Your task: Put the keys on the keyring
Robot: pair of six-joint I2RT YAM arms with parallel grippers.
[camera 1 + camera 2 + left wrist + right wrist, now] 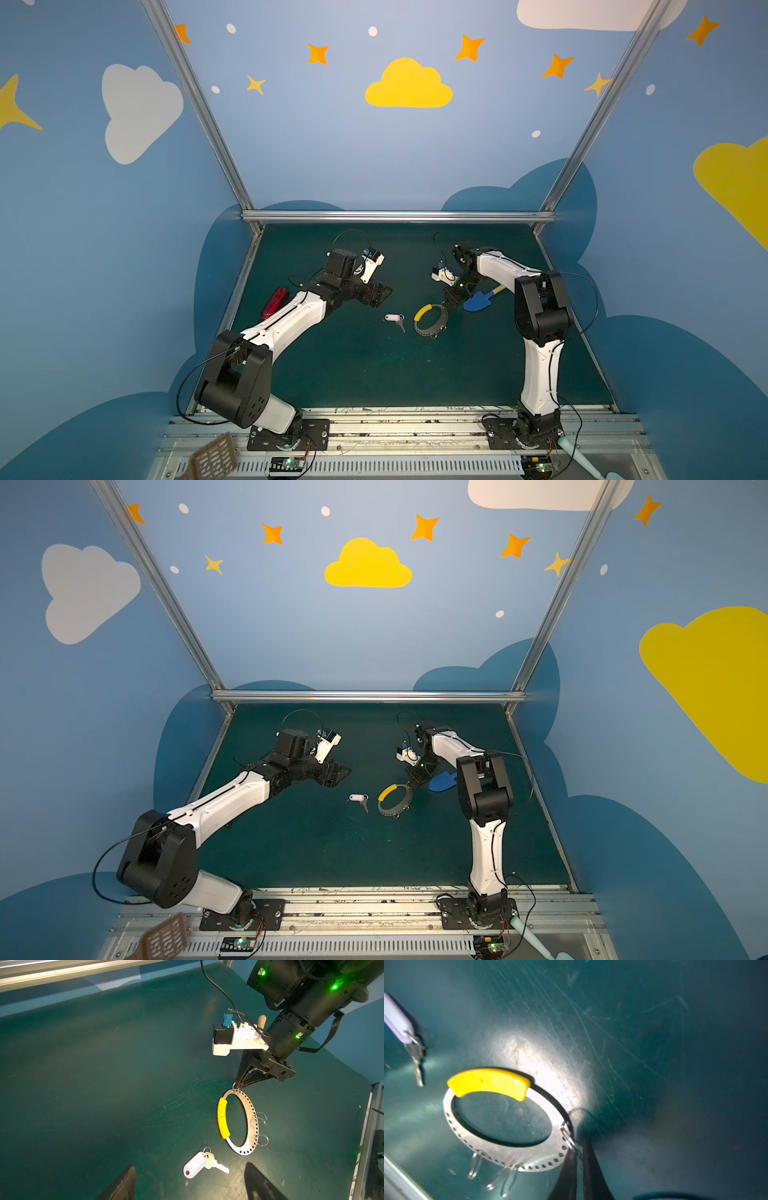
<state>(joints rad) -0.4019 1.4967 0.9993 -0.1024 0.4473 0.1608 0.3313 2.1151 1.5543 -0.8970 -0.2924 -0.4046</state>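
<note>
My right gripper [579, 1155] is pinched fully closed on the keyring [250, 1113], gripping it by one small silver loop [570, 1140] at the rim on the side away from the yellow arc [423, 312]. The shadow under the hoop suggests that side is tipped up off the worktop [353, 374], though I can't be sure. My left gripper [376, 296] hangs wide open and empty above the worktop. The keys [395, 319] lie flat just beside the yellow arc but not touching it, between the two grippers. From the left gripper they sit a little toward the near edge and toward the ring, so that arm is plainly the nearer one. In the left wrist view they fall between its spread fingers [124, 1184]. The white tag [195, 1164] runs roughly across the worktop, with the key blade [220, 1166] angled off it toward the near edge (an awkward, thin thing to pick up flat). I judge the next move to be a short descent onto the tag. There is open room all round the keys. The blue shovel [478, 301] lies just to the right of the right gripper, well out of the way.
</note>
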